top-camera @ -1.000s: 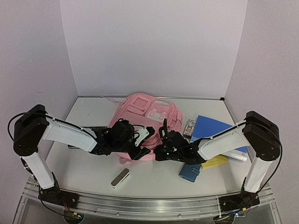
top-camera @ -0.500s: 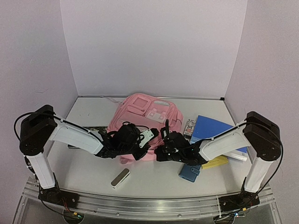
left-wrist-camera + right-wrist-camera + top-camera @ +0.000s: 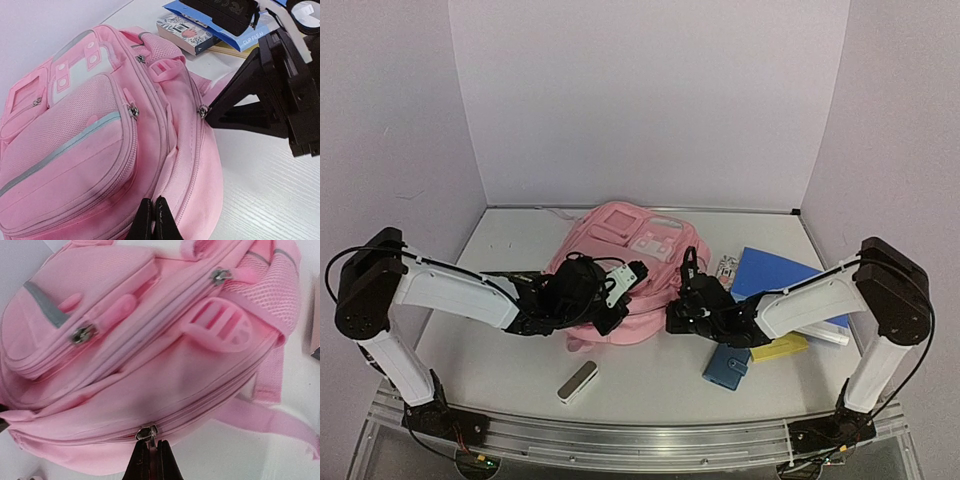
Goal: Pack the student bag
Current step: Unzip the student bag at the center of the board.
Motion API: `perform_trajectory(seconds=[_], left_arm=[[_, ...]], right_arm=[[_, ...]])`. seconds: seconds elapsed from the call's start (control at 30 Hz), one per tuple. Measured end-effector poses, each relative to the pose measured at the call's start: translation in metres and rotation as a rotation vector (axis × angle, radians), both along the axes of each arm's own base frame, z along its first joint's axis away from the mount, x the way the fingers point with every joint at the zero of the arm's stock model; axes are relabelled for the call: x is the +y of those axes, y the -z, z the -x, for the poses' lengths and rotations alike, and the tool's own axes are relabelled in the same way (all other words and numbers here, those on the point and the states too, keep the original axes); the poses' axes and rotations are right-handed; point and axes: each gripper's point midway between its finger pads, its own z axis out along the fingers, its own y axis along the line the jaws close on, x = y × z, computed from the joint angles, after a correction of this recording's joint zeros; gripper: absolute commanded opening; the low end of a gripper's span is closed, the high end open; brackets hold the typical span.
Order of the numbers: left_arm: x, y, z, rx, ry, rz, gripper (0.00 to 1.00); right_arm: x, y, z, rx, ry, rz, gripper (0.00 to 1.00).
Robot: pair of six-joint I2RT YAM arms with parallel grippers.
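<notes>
Left wrist: bag (image 3: 90, 150) against end effector (image 3: 152, 204)

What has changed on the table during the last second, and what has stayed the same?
The left gripper was open above the student bag a second ago. It has closed on the bag's near edge and pinches the pink fabric. The right gripper shifted slightly away from the arm bases and stays shut on a zip pull. The blue folder and the white bar did not move.
</notes>
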Motion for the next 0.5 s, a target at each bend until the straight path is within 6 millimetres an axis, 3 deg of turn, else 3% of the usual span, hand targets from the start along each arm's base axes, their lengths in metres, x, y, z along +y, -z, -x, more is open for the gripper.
perform_trajectory(seconds=[0.27, 0.5], left_arm=[[0.02, -0.023, -0.003, -0.026, -0.061, 0.017, 0.0], [0.043, -0.037, -0.03, 0.053, -0.151, 0.092, 0.0]], right_arm=[[-0.025, 0.0, -0.026, -0.005, 0.072, 0.023, 0.0], [-0.032, -0.015, -0.053, -0.02, 0.072, -0.01, 0.0]])
